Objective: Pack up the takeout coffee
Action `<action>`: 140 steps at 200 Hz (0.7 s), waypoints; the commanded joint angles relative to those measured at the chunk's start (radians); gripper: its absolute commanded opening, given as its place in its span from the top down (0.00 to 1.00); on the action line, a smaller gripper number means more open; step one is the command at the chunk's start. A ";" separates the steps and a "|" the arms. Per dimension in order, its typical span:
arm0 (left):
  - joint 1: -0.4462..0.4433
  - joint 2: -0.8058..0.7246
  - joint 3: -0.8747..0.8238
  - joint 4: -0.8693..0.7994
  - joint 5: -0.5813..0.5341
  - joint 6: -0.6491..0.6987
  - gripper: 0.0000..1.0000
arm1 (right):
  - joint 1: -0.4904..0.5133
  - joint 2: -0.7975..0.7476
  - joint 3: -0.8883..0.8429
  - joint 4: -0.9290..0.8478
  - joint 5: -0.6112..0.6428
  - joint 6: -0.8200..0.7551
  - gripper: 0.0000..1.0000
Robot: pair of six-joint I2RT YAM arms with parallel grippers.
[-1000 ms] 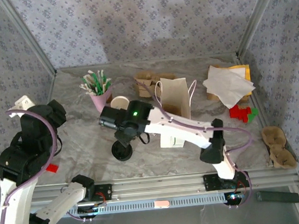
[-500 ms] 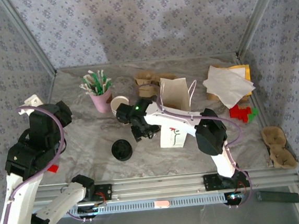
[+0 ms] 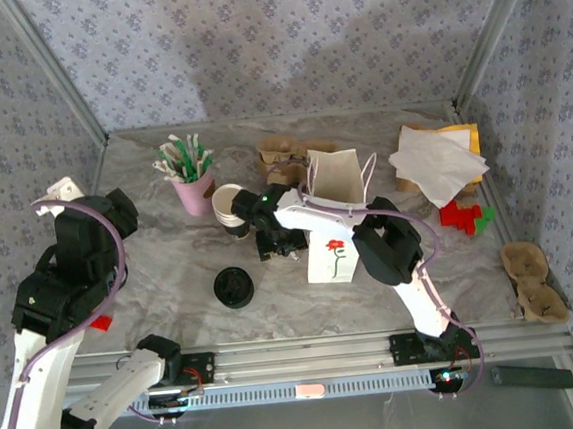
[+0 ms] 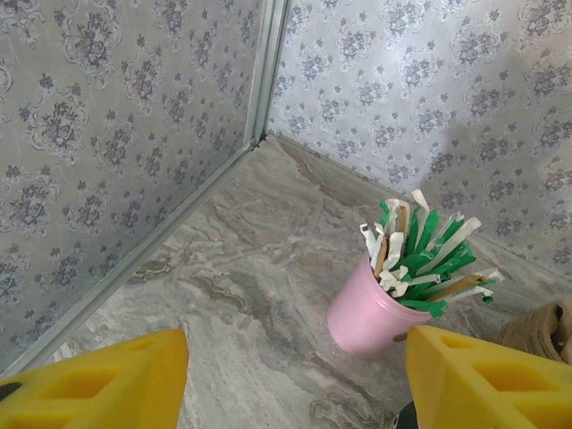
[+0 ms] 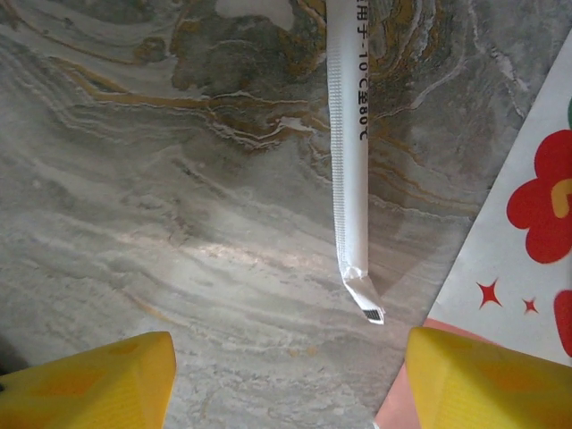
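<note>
The coffee (image 3: 234,286), a black lid seen from above, stands on the table (image 3: 160,261) toward the near edge, left of the paper bag (image 3: 334,220) and clear of both arms. The right gripper (image 5: 290,384) hangs low over the table just left of the bag, its yellow fingers spread wide with nothing between them. Under it lies a wrapped straw (image 5: 347,161), with the bag's red flower print at the edge of the right wrist view. The left gripper (image 4: 295,384) is also wide and empty, raised at the left and facing the pink cup (image 4: 366,317) of green and white sticks near the back corner. A stack of cups (image 3: 228,204) stands beside the pink cup.
</note>
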State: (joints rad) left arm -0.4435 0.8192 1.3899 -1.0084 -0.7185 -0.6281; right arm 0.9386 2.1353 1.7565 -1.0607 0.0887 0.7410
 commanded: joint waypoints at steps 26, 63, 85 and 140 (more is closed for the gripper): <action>0.015 0.006 -0.015 0.036 0.017 0.018 0.35 | -0.030 0.033 -0.003 -0.004 -0.002 0.018 0.29; 0.021 0.011 -0.011 0.040 0.024 0.024 0.34 | -0.053 0.062 0.001 0.021 -0.029 0.015 0.34; 0.024 0.012 -0.008 0.042 0.031 0.027 0.34 | -0.059 0.078 0.002 0.039 -0.044 0.014 0.41; 0.028 0.011 0.003 0.036 0.034 0.028 0.34 | -0.062 0.093 0.005 0.056 -0.053 0.008 0.66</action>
State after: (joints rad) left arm -0.4248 0.8330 1.3769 -0.9909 -0.6922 -0.6170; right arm 0.8764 2.2177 1.7565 -0.9989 0.0364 0.7460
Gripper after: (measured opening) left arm 0.659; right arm 0.382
